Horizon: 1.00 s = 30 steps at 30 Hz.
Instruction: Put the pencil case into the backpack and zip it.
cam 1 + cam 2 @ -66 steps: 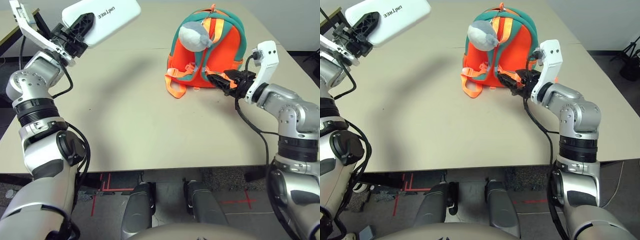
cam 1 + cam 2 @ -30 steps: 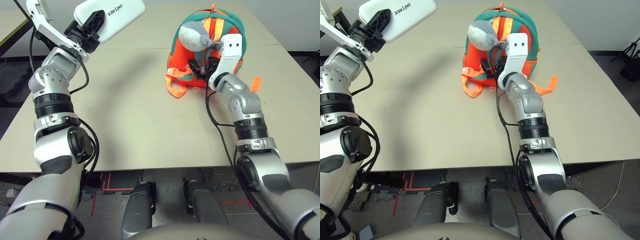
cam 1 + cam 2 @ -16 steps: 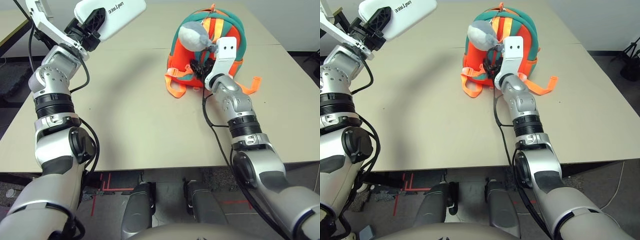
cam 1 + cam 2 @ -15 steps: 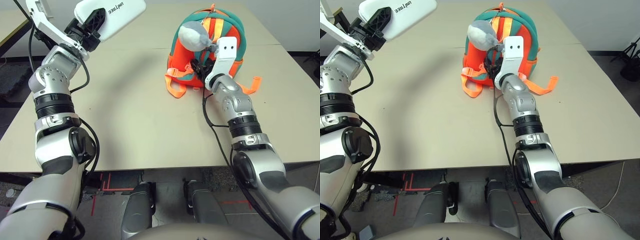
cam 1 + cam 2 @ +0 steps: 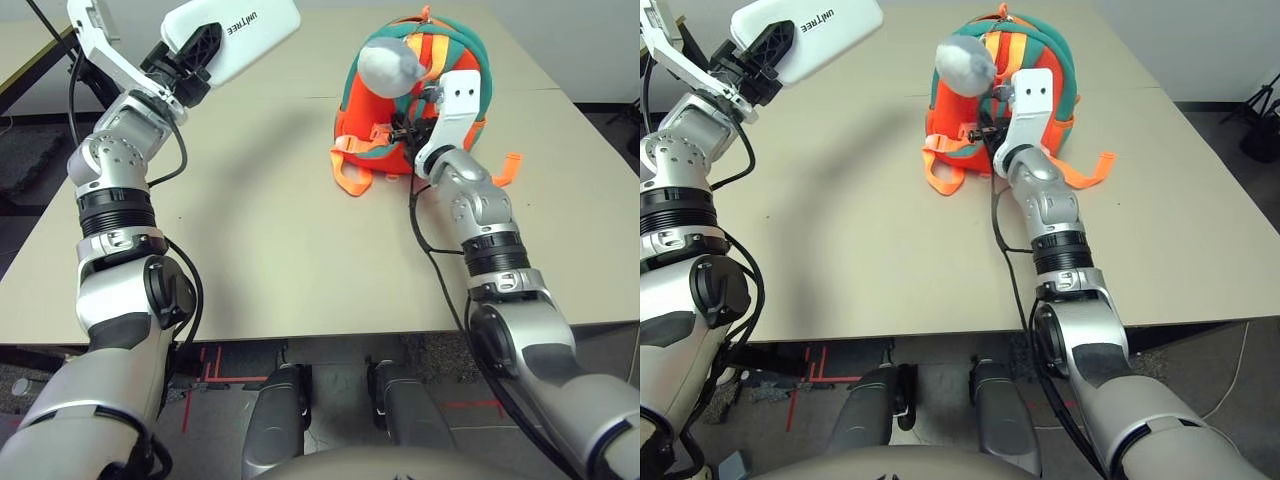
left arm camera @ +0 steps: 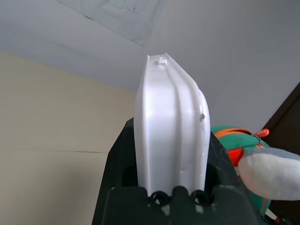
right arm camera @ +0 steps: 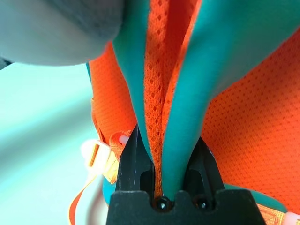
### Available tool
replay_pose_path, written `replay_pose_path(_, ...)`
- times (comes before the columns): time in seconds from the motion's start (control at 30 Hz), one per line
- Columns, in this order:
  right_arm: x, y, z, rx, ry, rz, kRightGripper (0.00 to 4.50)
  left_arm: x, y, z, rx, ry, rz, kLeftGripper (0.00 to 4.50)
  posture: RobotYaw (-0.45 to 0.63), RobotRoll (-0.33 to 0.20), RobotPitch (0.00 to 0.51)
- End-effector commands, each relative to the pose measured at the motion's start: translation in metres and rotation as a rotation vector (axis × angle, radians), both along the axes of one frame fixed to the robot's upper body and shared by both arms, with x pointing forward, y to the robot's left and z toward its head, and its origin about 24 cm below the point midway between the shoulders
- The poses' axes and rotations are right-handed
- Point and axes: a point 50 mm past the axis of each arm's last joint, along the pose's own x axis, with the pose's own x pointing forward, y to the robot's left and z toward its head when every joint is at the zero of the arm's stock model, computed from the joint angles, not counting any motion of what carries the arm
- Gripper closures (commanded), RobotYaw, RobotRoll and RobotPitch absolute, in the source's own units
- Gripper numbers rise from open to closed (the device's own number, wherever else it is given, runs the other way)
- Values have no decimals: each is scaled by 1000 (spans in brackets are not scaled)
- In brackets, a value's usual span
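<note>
Beige table [image 5: 250, 230]: left gripper [image 5: 190, 62] clamps the pencil case [image 5: 240, 35] aloft, long axis pointing toward 2 o'clock. Right gripper [image 7: 165, 161] pinches the backpack [image 5: 455, 55] strap.

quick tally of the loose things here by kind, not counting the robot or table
pencil case: 1
backpack: 1
grey plush charm: 1
Total: 3
</note>
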Motion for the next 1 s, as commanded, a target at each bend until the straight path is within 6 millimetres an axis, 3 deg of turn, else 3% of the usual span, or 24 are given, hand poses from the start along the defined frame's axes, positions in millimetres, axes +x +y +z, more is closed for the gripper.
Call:
replay_pose_path(0.03,-11,-10,14,-2,-39,28,4121,-2,-2,8,7,-38,-9,3270,-177,0,117)
replay_pose_path(0.5,-62,-51,25,-119,-42,16,4121,1,-7,7,5,-40,-26,3270,-204,0,114)
replay_pose_path(1.0,-111,-54,36,-142,-81,-24,4122,7,-15,4,9,-32,-60,3270,-242,0,116)
